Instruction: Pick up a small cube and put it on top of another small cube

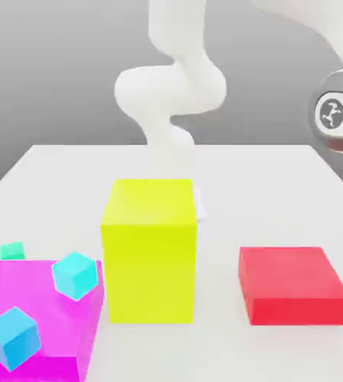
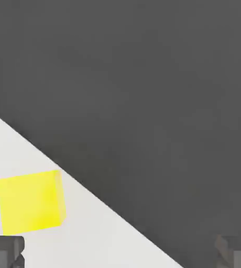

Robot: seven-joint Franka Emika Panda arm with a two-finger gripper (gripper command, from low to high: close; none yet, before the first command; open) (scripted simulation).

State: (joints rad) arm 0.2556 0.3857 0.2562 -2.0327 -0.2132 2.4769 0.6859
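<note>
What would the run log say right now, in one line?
end effector: open, empty | cyan cube and blue cube: on magenta block | small-cube stacking: not done

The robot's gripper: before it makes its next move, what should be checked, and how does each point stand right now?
1. Gripper open, ready to take something: ok.
2. Nothing held between its fingertips: ok.
3. Small cubes in sight, at the exterior view's left, such as the blue one and the cyan one: ok.
4. Gripper lined up over a small cube: not ok; the arm's hand is over at the exterior view's right.
5. Which small cube goes on which: cannot tell.
6. One small cube already stacked on another: not ok, these two sit apart on the magenta block.
</note>
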